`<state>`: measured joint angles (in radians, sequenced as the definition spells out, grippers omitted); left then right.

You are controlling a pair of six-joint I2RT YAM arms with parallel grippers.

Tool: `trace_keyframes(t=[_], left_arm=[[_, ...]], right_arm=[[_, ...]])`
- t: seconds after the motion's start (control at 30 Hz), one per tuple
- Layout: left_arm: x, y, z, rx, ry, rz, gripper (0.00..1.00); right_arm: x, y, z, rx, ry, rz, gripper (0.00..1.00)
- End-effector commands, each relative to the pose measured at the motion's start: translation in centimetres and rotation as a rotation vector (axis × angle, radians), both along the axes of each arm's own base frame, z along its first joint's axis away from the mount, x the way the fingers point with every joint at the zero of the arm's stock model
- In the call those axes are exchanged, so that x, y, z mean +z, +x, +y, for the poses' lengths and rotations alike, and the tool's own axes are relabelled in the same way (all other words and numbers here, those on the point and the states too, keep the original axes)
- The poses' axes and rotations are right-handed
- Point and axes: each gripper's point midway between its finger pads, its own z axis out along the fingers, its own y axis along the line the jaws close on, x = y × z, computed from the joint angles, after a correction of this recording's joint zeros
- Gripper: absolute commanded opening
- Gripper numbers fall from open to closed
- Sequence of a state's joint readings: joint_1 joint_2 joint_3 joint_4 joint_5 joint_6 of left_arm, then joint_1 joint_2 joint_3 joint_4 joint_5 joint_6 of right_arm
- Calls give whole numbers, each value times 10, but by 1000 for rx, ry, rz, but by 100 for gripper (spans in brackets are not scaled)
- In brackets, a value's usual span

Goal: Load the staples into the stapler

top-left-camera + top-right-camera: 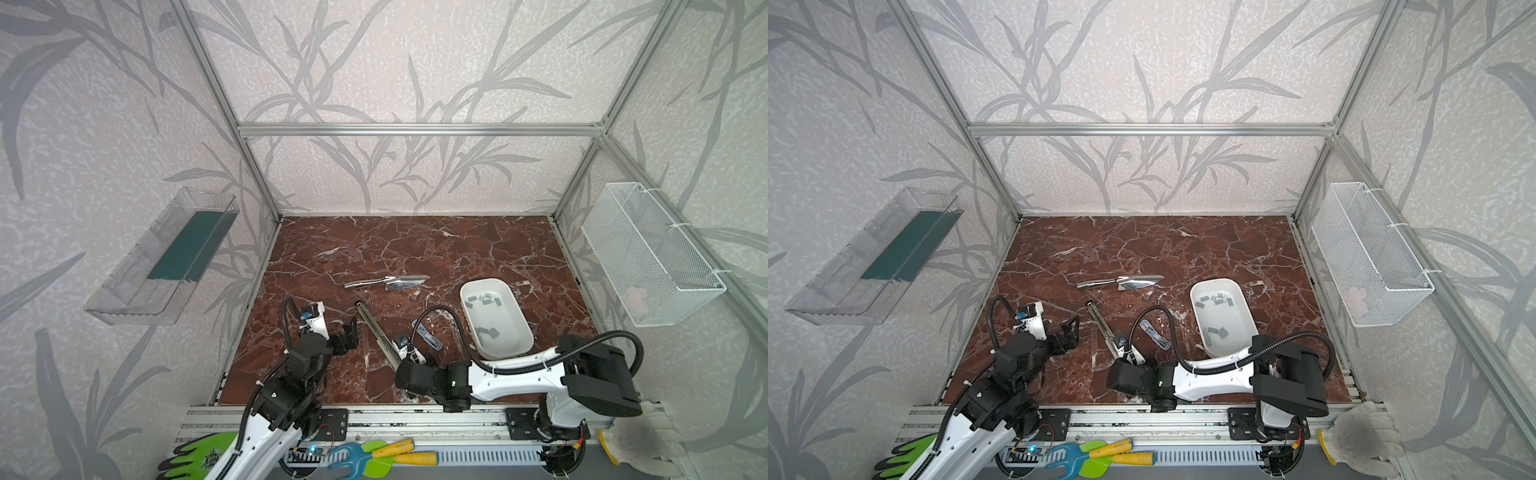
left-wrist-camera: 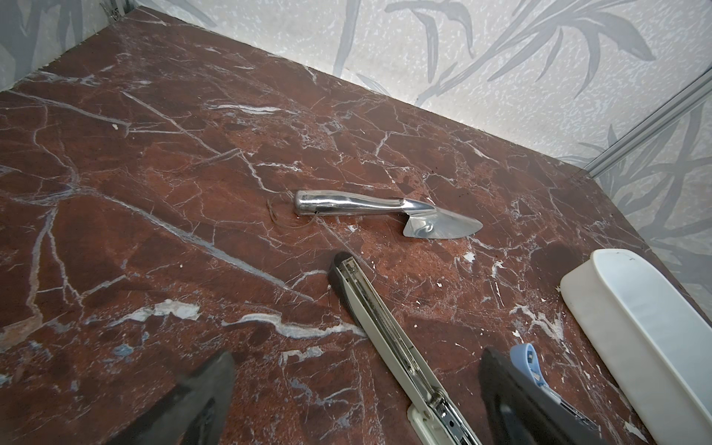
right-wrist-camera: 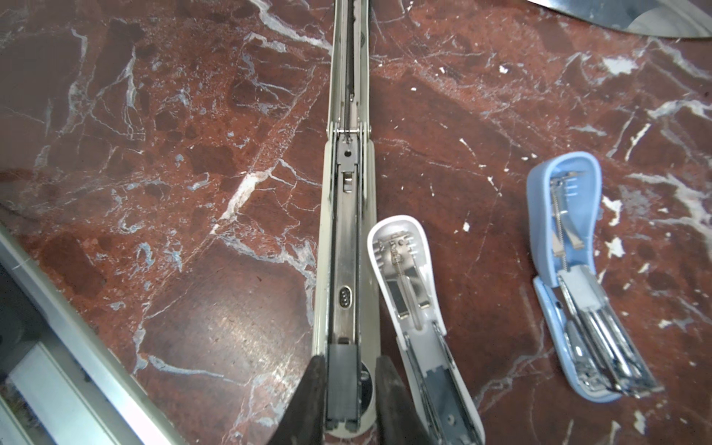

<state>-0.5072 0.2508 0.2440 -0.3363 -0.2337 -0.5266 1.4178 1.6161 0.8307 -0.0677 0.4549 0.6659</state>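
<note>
Presumably light, stiff and apt to snap at their joints, the staples (image 1: pixel 484 299) lie in the white tray (image 1: pixel 498 320), best pinched across their long edges; the left gripper (image 2: pixel 358 356) stands spread, while the right gripper (image 3: pixel 350 400) straddles the opened stapler (image 3: pixel 346 231), actual clamping not discernible.

I note red-brown marble table (image 1: pixel 415 249) veined white; white tray (image 1: pixel 525 330); grey staples (image 1: pixel 484 298); beige-grey stapler (image 3: pixel 346 250); grey-leaf wallpaper (image 1: pixel 374 62).

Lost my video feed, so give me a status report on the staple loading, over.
Left gripper open, idle beside long stapler. Right gripper fingers straddle its near end, grip unclear. Staples in white tray. White mini stapler crowds them.
</note>
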Motion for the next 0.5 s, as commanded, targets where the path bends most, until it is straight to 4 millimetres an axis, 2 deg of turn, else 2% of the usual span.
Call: trace_keyframes(t=[0.0, 0.13, 0.27, 0.47], left_arm=[[-1, 1, 4, 24, -3, -5, 99], [-1, 1, 4, 24, -2, -5, 99], [-1, 1, 4, 25, -3, -7, 99], [-2, 2, 4, 23, -3, -6, 99]], right_arm=[[14, 1, -3, -9, 27, -37, 28], [17, 2, -4, -2, 37, -50, 35], [9, 0, -3, 7, 5, -39, 42], [-10, -2, 4, 21, -53, -15, 42]])
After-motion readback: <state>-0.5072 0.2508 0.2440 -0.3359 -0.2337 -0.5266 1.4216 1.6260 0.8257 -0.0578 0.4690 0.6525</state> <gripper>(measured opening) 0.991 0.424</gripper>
